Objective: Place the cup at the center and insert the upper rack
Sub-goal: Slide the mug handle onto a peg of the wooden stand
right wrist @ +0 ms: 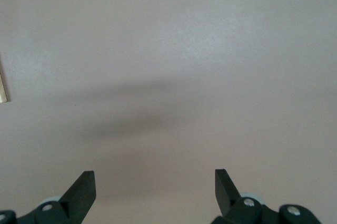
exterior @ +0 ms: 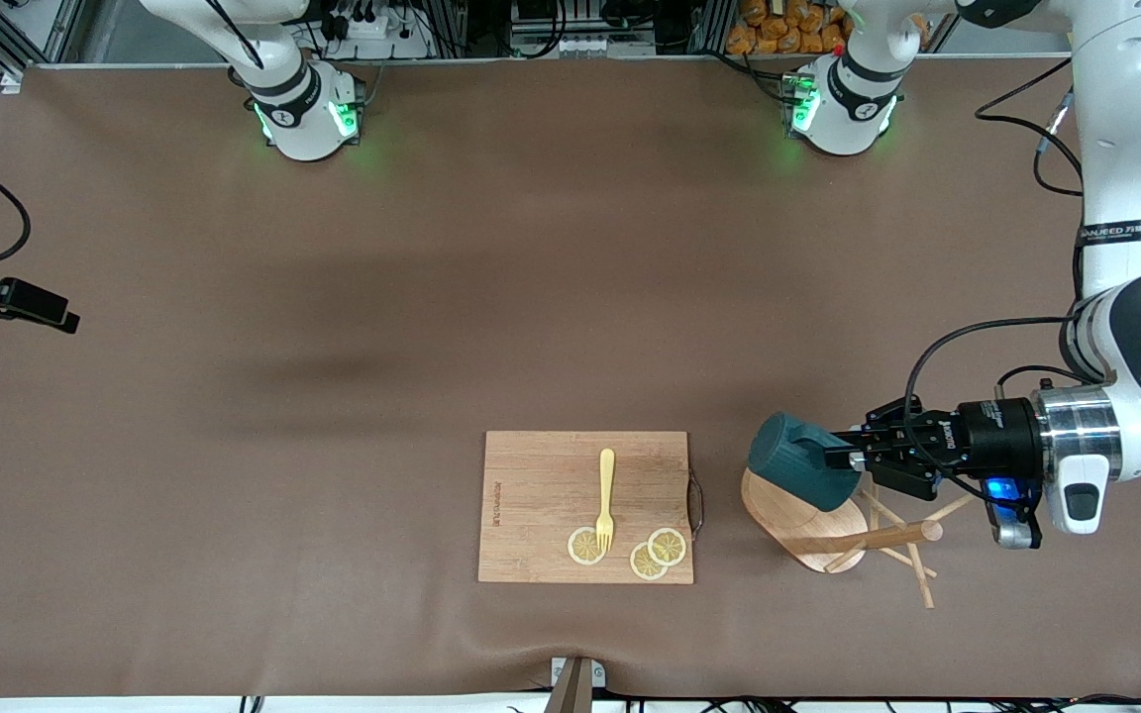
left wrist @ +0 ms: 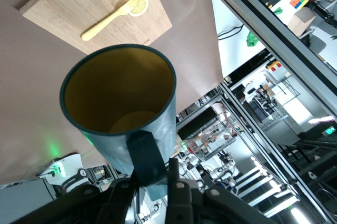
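Note:
The dark teal cup (exterior: pixel 796 463) hangs in the air, tipped on its side, over the oval base of the wooden mug tree (exterior: pixel 808 530). My left gripper (exterior: pixel 836 457) is shut on the cup's small handle (left wrist: pixel 143 154). In the left wrist view the cup (left wrist: pixel 118 95) shows its yellowish inside, and my left gripper (left wrist: pixel 152 170) grips below it. The mug tree's post (exterior: pixel 878 536) and thin pegs point toward the left arm's end of the table. My right gripper (right wrist: pixel 155 182) is open and empty over bare mat; it is at the far left edge of the front view.
A bamboo cutting board (exterior: pixel 531 495) lies beside the mug tree, toward the right arm's end. On it lie a yellow fork (exterior: pixel 606 495) and three lemon slices (exterior: pixel 585 546). The board (left wrist: pixel 63 10) and fork (left wrist: pixel 105 21) also show in the left wrist view.

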Robot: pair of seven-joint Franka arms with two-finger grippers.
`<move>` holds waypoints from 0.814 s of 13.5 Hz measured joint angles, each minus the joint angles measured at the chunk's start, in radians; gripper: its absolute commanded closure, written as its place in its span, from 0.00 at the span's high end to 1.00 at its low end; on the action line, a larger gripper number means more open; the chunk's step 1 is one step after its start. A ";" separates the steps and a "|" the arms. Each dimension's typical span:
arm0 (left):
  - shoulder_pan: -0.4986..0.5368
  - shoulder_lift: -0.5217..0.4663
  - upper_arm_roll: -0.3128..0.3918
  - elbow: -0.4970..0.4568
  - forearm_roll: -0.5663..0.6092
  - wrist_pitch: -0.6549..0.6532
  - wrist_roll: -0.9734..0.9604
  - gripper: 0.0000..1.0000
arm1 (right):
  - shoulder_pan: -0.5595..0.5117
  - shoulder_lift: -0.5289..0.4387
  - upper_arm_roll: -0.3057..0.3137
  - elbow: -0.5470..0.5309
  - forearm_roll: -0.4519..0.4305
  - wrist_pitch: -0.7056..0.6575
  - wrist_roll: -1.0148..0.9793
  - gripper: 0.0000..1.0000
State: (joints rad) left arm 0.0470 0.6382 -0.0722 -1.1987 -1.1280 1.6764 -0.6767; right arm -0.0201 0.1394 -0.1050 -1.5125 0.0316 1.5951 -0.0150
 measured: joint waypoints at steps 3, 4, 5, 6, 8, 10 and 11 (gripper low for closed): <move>0.037 0.021 0.001 0.000 -0.033 -0.050 0.026 0.00 | 0.000 0.000 0.000 0.000 0.001 -0.001 0.000 1.00; 0.055 0.034 0.001 0.000 -0.048 -0.071 0.047 0.00 | 0.000 0.000 0.000 0.000 0.001 -0.001 0.000 1.00; 0.073 0.048 0.001 -0.001 -0.057 -0.098 0.070 0.00 | 0.000 0.000 0.000 0.000 0.001 -0.001 0.000 1.00; 0.089 0.062 0.002 -0.001 -0.061 -0.123 0.091 0.00 | 0.000 0.000 0.000 0.000 0.001 -0.001 0.000 1.00; 0.107 0.082 0.002 -0.001 -0.066 -0.148 0.119 0.00 | 0.000 0.000 0.000 0.000 0.001 -0.002 0.000 1.00; 0.110 0.089 0.001 -0.001 -0.068 -0.150 0.140 0.00 | 0.000 0.000 0.000 0.000 0.001 -0.002 0.000 1.00; 0.110 0.091 0.001 -0.001 -0.068 -0.150 0.147 0.00 | 0.000 0.000 0.000 0.000 0.001 -0.002 0.000 1.00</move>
State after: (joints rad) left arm 0.1569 0.7290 -0.0710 -1.1996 -1.1957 1.5265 -0.5294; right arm -0.0201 0.1397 -0.1048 -1.5125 0.0328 1.5930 -0.0150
